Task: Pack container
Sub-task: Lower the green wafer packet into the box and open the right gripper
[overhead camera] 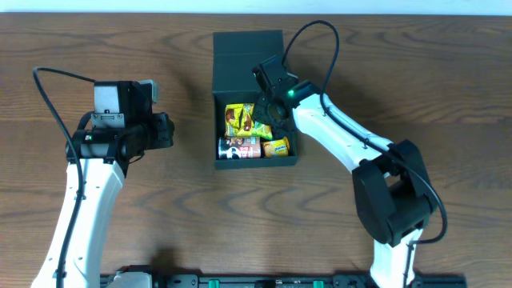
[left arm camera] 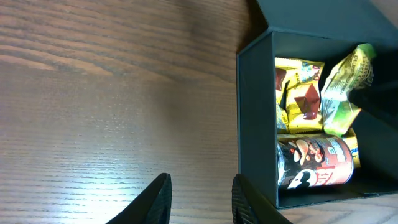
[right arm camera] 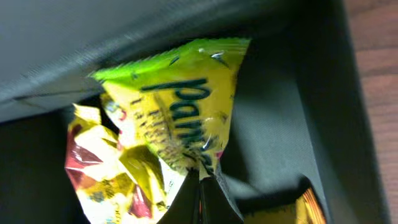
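The container is a dark teal-green square box standing in the middle of the table, its flap lid folded back away from me. My right gripper reaches into it from the right. In the right wrist view its fingertips are shut on the lower edge of a green-and-yellow snack packet, which hangs just above the other packets inside. My left gripper hovers over bare wood to the left of the box. Its jaws stand apart with nothing between them, a little short of the box wall.
Inside the box lie a small red chip can along the near wall, yellow-and-red snack packets beside it and a small yellow packet in the near right corner. Wood-grain tabletop surrounds the box.
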`<action>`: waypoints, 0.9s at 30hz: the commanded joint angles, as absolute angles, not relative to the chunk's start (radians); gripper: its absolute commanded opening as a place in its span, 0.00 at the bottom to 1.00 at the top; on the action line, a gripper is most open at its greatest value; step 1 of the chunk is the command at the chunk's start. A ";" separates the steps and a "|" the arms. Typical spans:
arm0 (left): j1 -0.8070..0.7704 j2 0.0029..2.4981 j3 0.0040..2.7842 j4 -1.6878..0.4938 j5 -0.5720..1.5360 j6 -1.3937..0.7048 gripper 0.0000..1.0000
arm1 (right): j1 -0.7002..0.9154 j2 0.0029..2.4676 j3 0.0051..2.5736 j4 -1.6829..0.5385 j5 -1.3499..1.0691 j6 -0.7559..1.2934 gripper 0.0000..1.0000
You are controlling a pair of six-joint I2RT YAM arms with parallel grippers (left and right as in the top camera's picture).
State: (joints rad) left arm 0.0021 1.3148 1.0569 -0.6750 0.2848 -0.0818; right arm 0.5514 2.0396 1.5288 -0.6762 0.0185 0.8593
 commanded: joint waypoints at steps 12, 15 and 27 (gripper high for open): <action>0.006 1.320 1.063 -0.677 0.289 -0.090 0.33 | 0.571 2.048 1.528 -0.669 -0.001 0.788 0.02; 0.006 1.320 1.063 -0.677 0.289 -0.090 0.33 | 0.571 2.054 1.528 -0.669 -0.001 0.770 0.02; 0.006 1.320 1.063 -0.677 0.289 -0.090 0.34 | 0.570 2.070 1.532 -0.681 -0.012 0.666 0.49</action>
